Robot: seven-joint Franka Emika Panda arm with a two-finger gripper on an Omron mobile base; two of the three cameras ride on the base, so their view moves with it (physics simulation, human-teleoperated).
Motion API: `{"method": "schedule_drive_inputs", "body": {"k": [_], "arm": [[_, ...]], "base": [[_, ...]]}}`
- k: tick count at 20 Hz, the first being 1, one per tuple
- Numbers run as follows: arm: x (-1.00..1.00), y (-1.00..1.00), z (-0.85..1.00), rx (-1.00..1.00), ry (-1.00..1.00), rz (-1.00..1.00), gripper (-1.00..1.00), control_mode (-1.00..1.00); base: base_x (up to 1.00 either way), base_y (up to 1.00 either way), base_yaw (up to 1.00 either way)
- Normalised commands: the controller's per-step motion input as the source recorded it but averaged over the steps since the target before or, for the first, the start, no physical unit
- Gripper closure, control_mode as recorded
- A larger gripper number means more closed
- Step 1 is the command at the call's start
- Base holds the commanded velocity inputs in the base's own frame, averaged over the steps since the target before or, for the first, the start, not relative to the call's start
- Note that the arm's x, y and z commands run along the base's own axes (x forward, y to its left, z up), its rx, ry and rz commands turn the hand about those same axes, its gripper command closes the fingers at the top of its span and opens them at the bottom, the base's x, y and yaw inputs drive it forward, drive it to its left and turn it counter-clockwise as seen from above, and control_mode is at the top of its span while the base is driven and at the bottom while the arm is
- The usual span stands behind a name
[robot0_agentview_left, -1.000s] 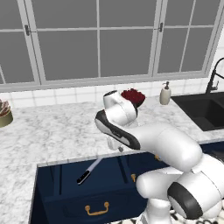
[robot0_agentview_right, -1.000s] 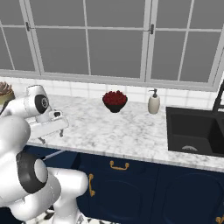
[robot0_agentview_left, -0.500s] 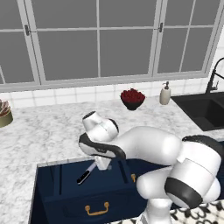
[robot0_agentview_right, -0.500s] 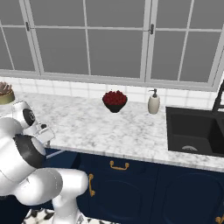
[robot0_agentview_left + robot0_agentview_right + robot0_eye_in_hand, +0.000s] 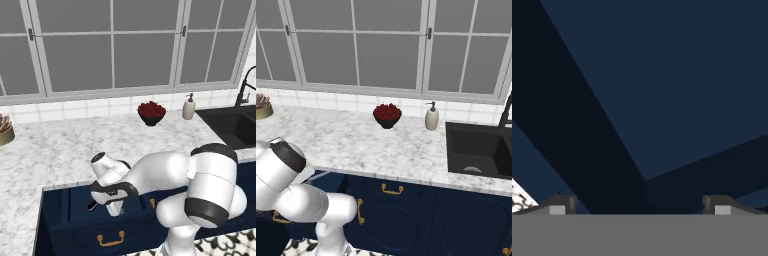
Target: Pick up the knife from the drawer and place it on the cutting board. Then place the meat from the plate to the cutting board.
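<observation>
The navy drawer (image 5: 75,235) stands pulled out below the counter, its brass handle facing me. The knife lies inside it, but just its black handle end (image 5: 92,205) peeks out left of my hand. My gripper (image 5: 114,209) is lowered into the drawer right beside that handle. In the hand view the gripper (image 5: 638,207) is open, its two fingertips (image 5: 559,205) wide apart over the drawer's dark floor, nothing between them. A tan pot holding a pinkish plant (image 5: 4,121) sits at the counter's far left edge. The cutting board is out of view.
A dark bowl with a dark red cluster (image 5: 151,112) and a soap dispenser (image 5: 188,107) stand near the back wall. The black sink (image 5: 232,127) with its faucet (image 5: 245,85) lies to the right. My own arm bulks over the drawer's right half.
The arm has bent down and leftward, taking the hand from above the counter edge into the open drawer beside the knife. The jaws stayed open.
</observation>
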Motion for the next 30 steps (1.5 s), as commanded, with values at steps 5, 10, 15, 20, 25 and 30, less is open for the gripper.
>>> {"method": "schedule_drive_inputs", "body": {"k": [5,10,15,20,25,30], "arm": [[0.24,0.22,-0.54,0.02,0.0,0.0,-1.0,-1.0],[-0.36,0.29,-0.76,0.03,0.0,0.0,-1.0,-1.0],[-1.0,0.29,-0.98,0.0,0.0,0.0,-1.0,-1.0],[-1.0,0.27,-0.87,0.01,0.0,0.0,-1.0,-1.0],[-1.0,0.2,-0.54,0.06,0.0,0.0,-1.0,-1.0],[-1.0,0.16,-0.26,0.12,0.0,0.0,-1.0,-1.0]], "base": [[0.0,0.0,0.0],[0.0,0.0,0.0],[0.0,0.0,0.0],[0.0,0.0,0.0],[0.0,0.0,0.0],[0.0,0.0,0.0]]}}
